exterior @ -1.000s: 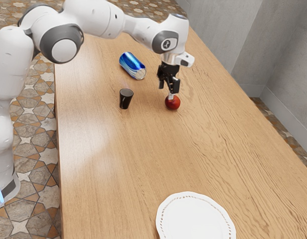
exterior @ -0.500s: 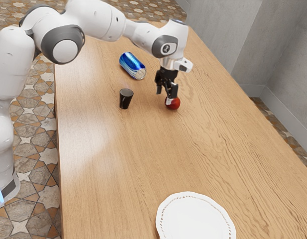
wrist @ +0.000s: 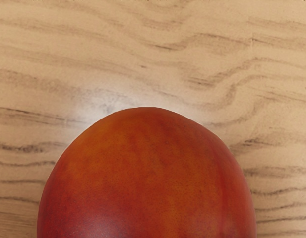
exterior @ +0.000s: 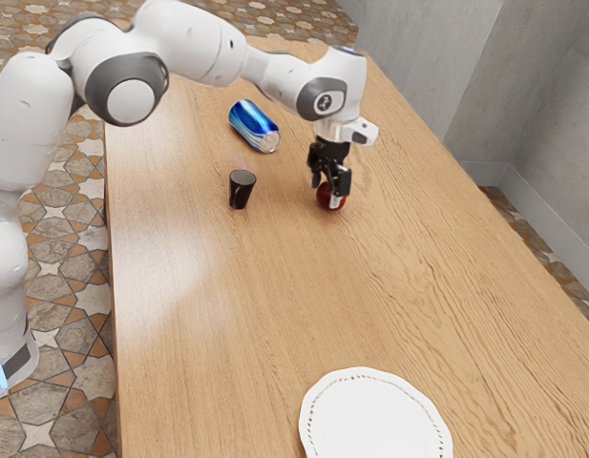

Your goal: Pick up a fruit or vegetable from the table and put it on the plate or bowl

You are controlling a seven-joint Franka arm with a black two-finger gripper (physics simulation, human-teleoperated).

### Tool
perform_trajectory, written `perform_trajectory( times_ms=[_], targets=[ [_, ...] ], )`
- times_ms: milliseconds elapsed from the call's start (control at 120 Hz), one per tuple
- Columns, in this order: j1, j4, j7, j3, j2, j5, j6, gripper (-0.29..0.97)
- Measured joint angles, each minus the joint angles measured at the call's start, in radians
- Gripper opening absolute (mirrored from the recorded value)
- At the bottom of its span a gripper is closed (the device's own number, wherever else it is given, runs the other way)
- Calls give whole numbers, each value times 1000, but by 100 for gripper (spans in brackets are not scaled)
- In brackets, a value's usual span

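Note:
A red, apple-like fruit (exterior: 332,197) rests on the wooden table (exterior: 275,305) toward its far side. My black gripper (exterior: 330,187) has come down over it, pointing straight down, with one finger on each side of the fruit. The fingers stand open and I see no squeeze on the fruit. In the wrist view the red fruit (wrist: 145,178) lies directly under my hand on the wood grain. A white plate (exterior: 375,415) with a dotted rim sits at the near edge of the table, far from the gripper.
A blue drink can (exterior: 254,126) lies on its side behind the gripper, toward the exterior view's left. A small black cup (exterior: 241,189) stands to the fruit's left. A grey wall runs along the table's right side.
My hand has dropped from just above the fruit to around it and shifted slightly to the exterior view's right. The fruit, can, cup and plate have stayed put.

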Motion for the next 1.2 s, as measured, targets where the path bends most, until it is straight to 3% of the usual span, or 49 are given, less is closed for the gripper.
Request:
perform_trajectory(
  times_ms=[983, 1133, 1200],
  targets=[
    [36, 0, -15, -53, 18, 2, 37, 68],
    [37, 0, -20, -55, 18, 2, 25, 46],
    [37, 0, -22, -55, 18, 4, 21, 42]
  ],
)
